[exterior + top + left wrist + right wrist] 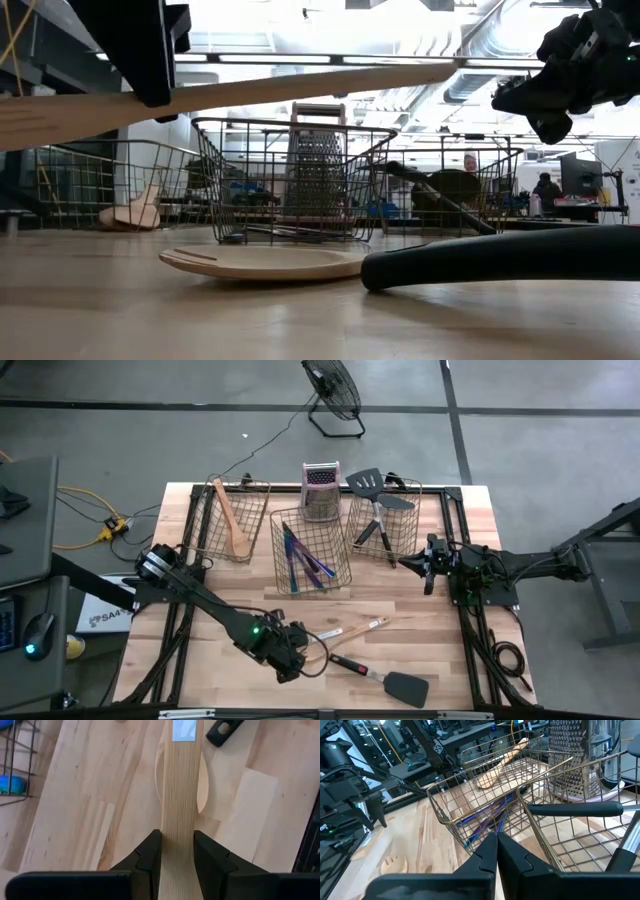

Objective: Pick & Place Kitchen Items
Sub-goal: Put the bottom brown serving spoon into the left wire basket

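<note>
The table is pale blond wood with fine straight grain. At centre of the left wrist view, a pale wooden utensil shows close parallel grain and a light blue-white label. At lower right of the high view lies a black spatula with a red-black handle. The middle basket is dull brassy wire, holding iridescent purple-blue cutlery. The grater is grey perforated metal.
</note>
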